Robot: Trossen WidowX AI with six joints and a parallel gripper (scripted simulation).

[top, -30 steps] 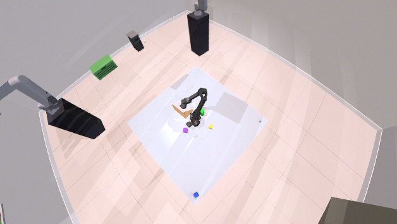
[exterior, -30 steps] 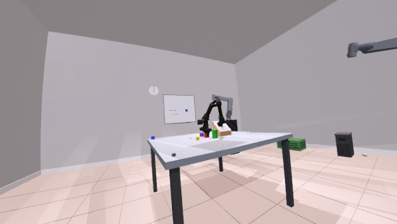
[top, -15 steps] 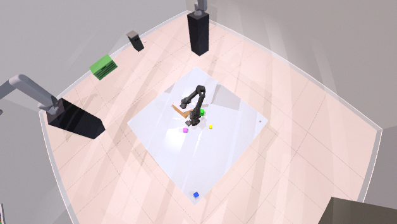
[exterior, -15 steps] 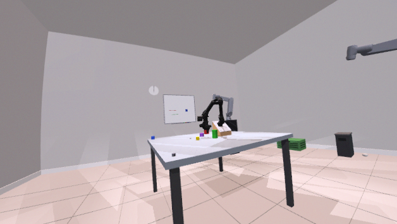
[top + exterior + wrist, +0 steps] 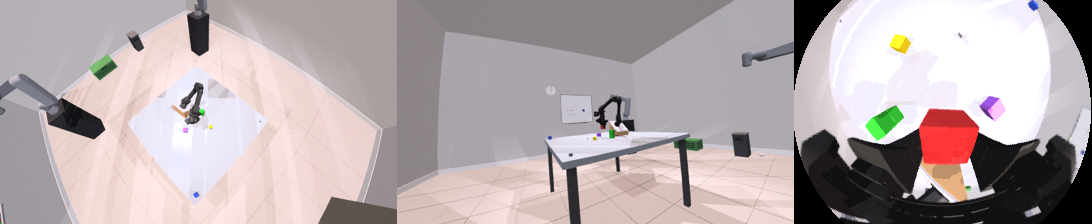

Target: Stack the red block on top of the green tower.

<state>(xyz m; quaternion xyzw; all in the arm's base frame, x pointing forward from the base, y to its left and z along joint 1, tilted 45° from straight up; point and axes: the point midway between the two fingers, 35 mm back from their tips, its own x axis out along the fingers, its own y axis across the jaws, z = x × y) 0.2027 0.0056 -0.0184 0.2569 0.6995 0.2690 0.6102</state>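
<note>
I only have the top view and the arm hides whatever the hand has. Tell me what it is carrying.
Observer: The hand is shut on the red block; the wrist view shows it between the fingers.
Operator: Report whether it is off the table.
Observer: Yes. In the exterior view the red block hangs in the air above the table, not touching it.
Operator: Give me its height against the green tower.
Observer: In the exterior view the block's underside sits slightly higher than the top of the green tower, which stands upright just to its right in that view. It is not over the tower yet.
</note>
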